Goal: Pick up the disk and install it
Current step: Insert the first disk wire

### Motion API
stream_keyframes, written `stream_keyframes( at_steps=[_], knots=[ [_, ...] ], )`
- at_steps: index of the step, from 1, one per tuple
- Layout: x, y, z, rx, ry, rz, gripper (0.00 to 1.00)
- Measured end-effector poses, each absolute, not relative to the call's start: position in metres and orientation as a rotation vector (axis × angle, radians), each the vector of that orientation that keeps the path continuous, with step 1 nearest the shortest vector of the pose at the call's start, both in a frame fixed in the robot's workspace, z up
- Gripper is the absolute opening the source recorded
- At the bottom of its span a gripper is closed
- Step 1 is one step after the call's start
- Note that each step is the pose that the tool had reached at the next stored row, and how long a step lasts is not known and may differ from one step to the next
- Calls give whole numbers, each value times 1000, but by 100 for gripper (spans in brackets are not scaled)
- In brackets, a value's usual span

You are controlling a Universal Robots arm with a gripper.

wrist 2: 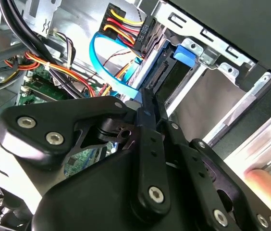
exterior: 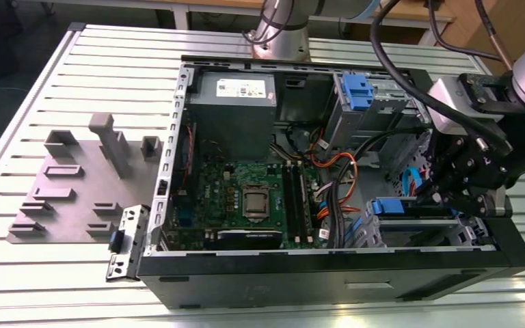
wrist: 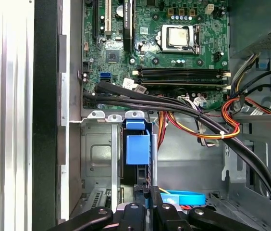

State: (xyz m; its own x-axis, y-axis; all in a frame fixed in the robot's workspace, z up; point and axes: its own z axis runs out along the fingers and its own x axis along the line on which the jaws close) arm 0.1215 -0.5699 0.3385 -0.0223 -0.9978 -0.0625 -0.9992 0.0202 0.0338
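Note:
The disk [wrist: 138, 144] stands on edge in the lower drive bay [wrist: 97, 144] of the open computer case [exterior: 335, 273], its blue carrier rail facing up. In the exterior view the disk's blue end [exterior: 392, 206] shows in the bay at the case's right. My gripper [exterior: 431, 198] hangs right beside it. In both wrist views the black fingers [wrist 2: 150, 115] lie close together, and the gripper [wrist 2: 147, 98] [wrist: 147, 190] sits at the disk's connector end [wrist 2: 162, 74]. I cannot tell whether the tips touch the disk.
Bundled black, orange and yellow cables [wrist: 198, 120] cross beside the bay. A blue flat cable [wrist 2: 102, 62] loops near the fingers. The motherboard [exterior: 244, 198] fills the case's middle. A blue bracket [exterior: 355, 89] sits on the upper bay. A grey fixture plate [exterior: 71, 184] lies left. A person's hand [wrist 2: 265, 178] rests outside the case.

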Motion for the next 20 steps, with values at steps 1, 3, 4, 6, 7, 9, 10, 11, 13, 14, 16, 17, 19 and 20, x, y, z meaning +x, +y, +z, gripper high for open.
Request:
stream_keyframes(
  at_steps=[1, 3, 4, 6, 7, 9, 10, 11, 13, 14, 16, 17, 19, 20],
  knots=[
    [122, -570, 338, -2181, 2228, 107, 16],
    [122, -570, 338, -2180, 2227, 109, 16],
    [121, -570, 337, -2180, 2227, 109, 16],
    [122, -570, 337, -2180, 2227, 109, 16],
    [122, -570, 337, -2180, 2227, 109, 16],
    [122, -570, 336, -2180, 2227, 110, 16],
    [122, -570, 336, -2180, 2227, 110, 16],
    [122, -570, 336, -2180, 2227, 110, 16],
    [122, -570, 336, -2180, 2227, 109, 16],
    [122, -570, 336, -2180, 2227, 109, 16],
    [122, -570, 336, -2180, 2227, 110, 16],
    [122, -570, 336, -2180, 2227, 110, 16],
    [123, -570, 336, -2180, 2227, 110, 16],
    [123, -570, 336, -2180, 2227, 110, 16]
  ],
)
